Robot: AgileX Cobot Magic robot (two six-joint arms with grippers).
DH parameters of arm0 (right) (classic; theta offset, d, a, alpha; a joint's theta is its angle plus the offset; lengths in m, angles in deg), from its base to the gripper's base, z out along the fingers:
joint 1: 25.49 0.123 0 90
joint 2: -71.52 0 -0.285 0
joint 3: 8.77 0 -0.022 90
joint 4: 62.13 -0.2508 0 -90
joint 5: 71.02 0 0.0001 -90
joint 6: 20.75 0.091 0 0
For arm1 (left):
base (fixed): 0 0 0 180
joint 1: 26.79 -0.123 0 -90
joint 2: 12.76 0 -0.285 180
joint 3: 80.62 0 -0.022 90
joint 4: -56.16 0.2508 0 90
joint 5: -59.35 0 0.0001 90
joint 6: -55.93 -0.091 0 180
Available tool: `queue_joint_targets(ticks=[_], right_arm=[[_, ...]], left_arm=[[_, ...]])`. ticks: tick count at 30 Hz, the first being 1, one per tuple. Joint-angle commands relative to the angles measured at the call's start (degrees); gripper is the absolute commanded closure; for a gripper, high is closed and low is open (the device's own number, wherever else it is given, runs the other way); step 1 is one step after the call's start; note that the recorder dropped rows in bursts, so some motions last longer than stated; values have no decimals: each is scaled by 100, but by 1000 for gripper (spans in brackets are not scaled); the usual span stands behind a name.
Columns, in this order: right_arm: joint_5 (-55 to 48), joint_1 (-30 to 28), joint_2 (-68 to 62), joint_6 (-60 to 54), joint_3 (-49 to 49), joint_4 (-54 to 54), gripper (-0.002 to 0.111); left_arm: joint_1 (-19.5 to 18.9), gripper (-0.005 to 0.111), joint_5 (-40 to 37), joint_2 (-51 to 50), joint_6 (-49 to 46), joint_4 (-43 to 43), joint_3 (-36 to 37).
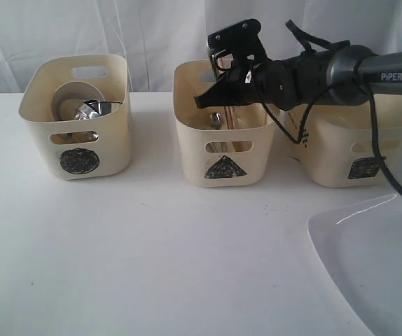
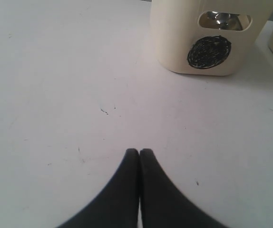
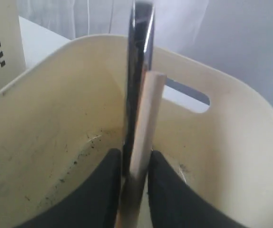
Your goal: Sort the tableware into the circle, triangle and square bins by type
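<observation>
Right arm [image 1: 355, 66]: grey tube, white PIPER lettering [image 1: 391, 76], black cables [image 1: 377, 140]; right tool [image 3: 135, 159] black, seemingly plastic.

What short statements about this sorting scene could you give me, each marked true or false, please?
1. The left end effector is shut above bare table. True.
2. The large white plate sits inside the square bin. False: it lies on the table in front of that bin.
3. The circle bin holds a white bowl and a steel mug. True.
4. The right end effector is above the circle bin. False: it is above the triangle bin.
5. A steel utensil and a wooden chopstick stand between the right end effector's fingers. True.
</observation>
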Motion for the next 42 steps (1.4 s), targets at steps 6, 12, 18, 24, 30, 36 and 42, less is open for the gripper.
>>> queue_joint_targets(ticks=[6,12,18,24,30,36,42], right_arm=[[-46,-21,464,29,21,-3,67],[-469,-21,1474,29,21,-3,68],[-2225,-32,2639,-80,21,624,70],[-5162,-97,3359,255,10,2900,90],[-6226,-1162,3351,1251,-267,3425,100],[-6339,-2782,3166,322,-853,533,106],[-6692,-3299,2992,-1737,-1827,-1985,106]], left_arm=[[45,107,41,25,9,-40,30],[45,107,41,25,9,-40,30],[45,107,41,25,9,-40,30],[45,107,41,25,9,-40,30],[45,107,41,25,9,-40,30],[45,107,41,25,9,-40,30],[45,107,41,25,9,-40,30]])
